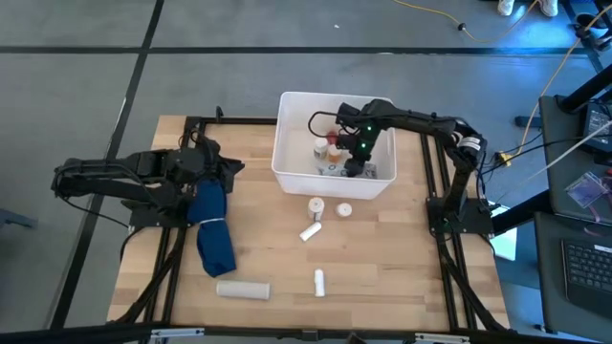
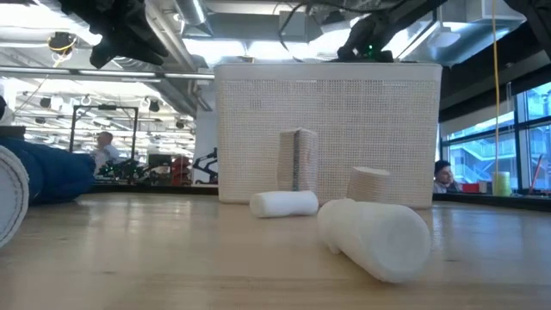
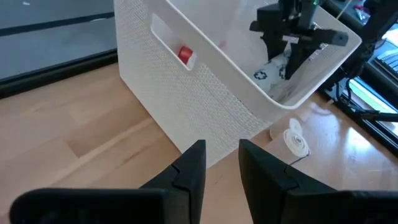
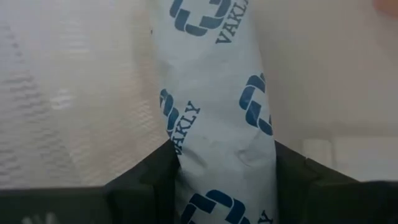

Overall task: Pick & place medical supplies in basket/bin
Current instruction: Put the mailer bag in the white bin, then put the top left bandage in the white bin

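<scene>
The white bin [image 1: 296, 158] stands at the table's far middle, with a red-orange bottle [image 1: 333, 139] and other small supplies inside. My right gripper [image 1: 356, 164] reaches down into the bin's right half and is shut on a white packet printed with blue logos [image 4: 217, 106]. In the left wrist view that packet [image 3: 272, 68] hangs inside the bin. My left gripper [image 3: 221, 163] is open with nothing between its fingers. It waits near the bin's left side, over the table. White rolls [image 1: 310, 232] and bottles [image 1: 315, 204] lie on the table in front of the bin. My right gripper pinches the white printed packet between its two fingers [image 4: 152, 177], one on each long side [image 4: 177, 149]. The fingers come from above, pointing down into the bin, and lie across the packet. The packet runs lengthwise past the fingers; whether its far end rests on the bin's floor is hidden.
A dark blue cloth [image 1: 212, 231] lies on the table beside my left arm. A long white roll [image 1: 243, 289] and a small white tube [image 1: 320, 281] sit near the near edge. Another white round item [image 1: 344, 209] lies just in front of the bin. Black frame rails run along both table sides.
</scene>
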Robot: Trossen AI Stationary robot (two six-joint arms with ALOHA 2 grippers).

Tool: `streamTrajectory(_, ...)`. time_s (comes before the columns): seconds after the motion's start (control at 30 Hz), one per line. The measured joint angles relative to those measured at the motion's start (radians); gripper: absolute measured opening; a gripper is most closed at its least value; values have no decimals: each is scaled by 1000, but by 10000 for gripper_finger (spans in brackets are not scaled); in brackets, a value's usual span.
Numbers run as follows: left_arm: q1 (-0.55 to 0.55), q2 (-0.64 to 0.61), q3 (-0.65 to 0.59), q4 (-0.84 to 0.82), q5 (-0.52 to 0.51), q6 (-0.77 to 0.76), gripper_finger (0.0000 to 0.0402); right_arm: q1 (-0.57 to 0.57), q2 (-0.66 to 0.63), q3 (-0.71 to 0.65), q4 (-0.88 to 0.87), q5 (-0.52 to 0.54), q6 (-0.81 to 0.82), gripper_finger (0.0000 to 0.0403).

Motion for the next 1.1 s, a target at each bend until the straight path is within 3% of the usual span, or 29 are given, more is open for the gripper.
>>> streamTrajectory(0.4, 0, 0, 0, 0, -2, 0, 90, 1, 0, -27, 8, 1, 98, 217)
streamTrajectory(0.73, 0, 0, 0, 0, -2, -3, 90, -7, 0, -27, 20, 32, 114, 296)
streamTrajectory(0.97, 0, 0, 0, 0, -1, -3, 90, -39, 0, -23, 19, 52, 169, 302)
streamTrajectory(1.1, 0, 0, 0, 1, -1, -3, 90, -46, 0, 16, 18, 154, 175, 302)
